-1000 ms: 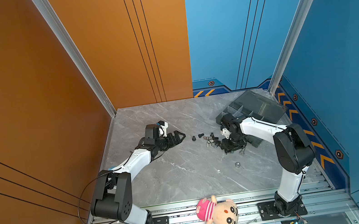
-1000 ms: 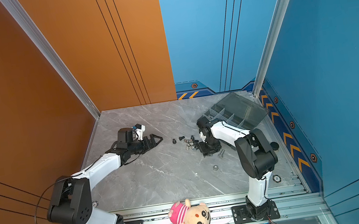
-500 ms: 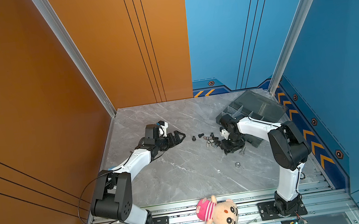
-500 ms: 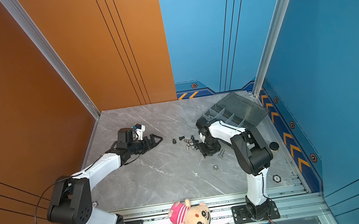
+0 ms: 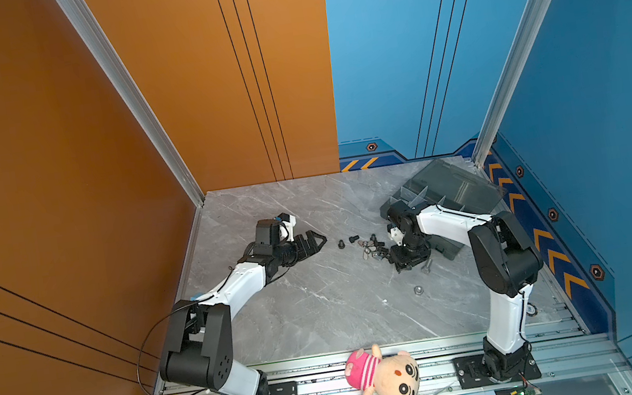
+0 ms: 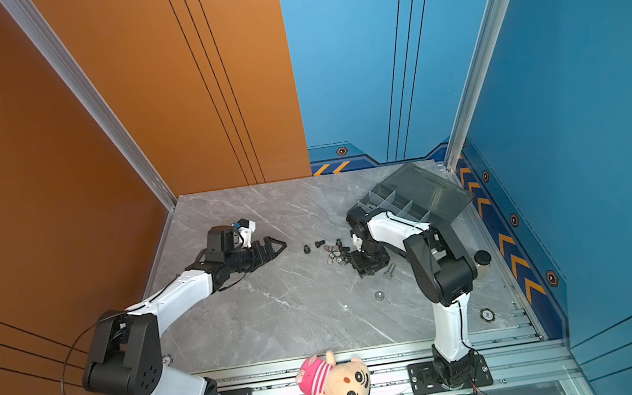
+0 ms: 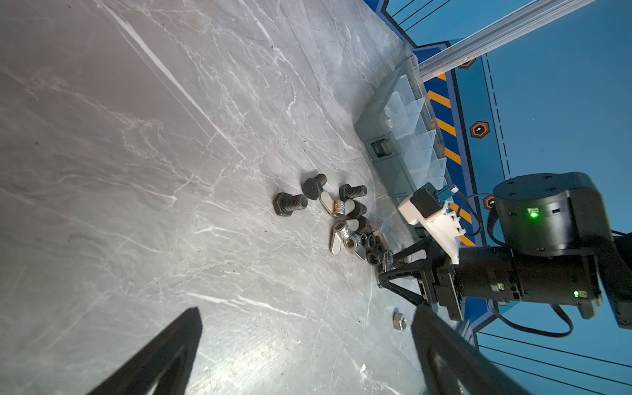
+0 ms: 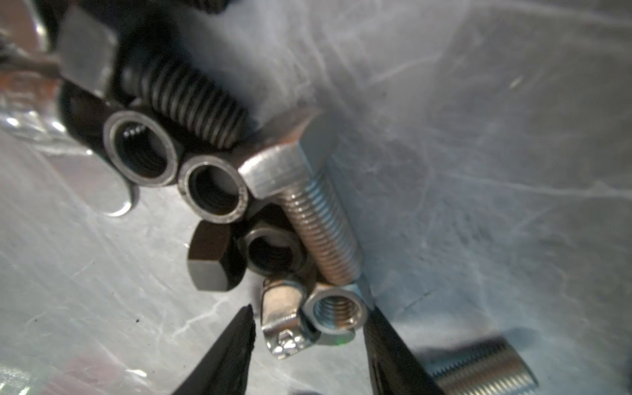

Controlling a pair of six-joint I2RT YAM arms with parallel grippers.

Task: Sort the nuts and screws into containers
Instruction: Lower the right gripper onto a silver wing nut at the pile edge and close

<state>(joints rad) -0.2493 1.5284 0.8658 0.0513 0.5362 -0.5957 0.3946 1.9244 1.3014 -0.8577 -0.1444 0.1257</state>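
A pile of black and silver screws and nuts lies mid-table. My right gripper points down at its near edge, open, its fingertips on either side of a silver nut and a silver wing piece. A silver hex screw lies just behind them. Two black screws lie apart to the left. My left gripper rests open and empty left of the pile. The grey containers box stands open at the back right.
A larger silver screw and a lone nut lie near the right gripper. A black-capped jar stands to the right of the right arm. A plush doll lies on the front rail.
The right arm's elbow has swung slightly left and back while its gripper stayed at the pile. The left arm has not moved.
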